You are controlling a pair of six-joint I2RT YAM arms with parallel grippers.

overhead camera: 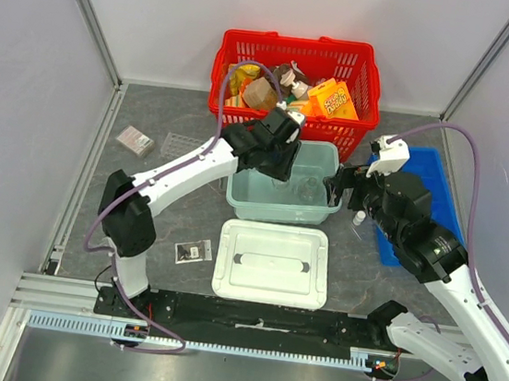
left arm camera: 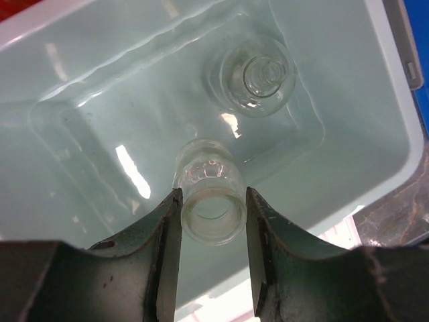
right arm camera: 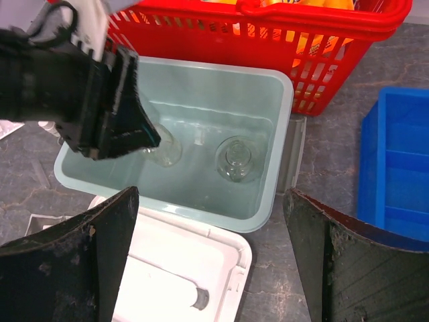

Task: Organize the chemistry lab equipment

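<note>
My left gripper reaches into a pale green bin and is shut on the neck of a small clear glass flask, which hangs just above the bin floor. A second clear flask stands upright in the bin's right part and also shows in the right wrist view. My right gripper is open and empty, hovering over the bin's right near corner. A clear well plate, a flat packet with a dark insert and a tiny white vial lie on the table.
The bin's white lid lies in front of it. A red basket of snack packs stands behind the bin. A blue tray is at the right. Another flat packet lies at the far left.
</note>
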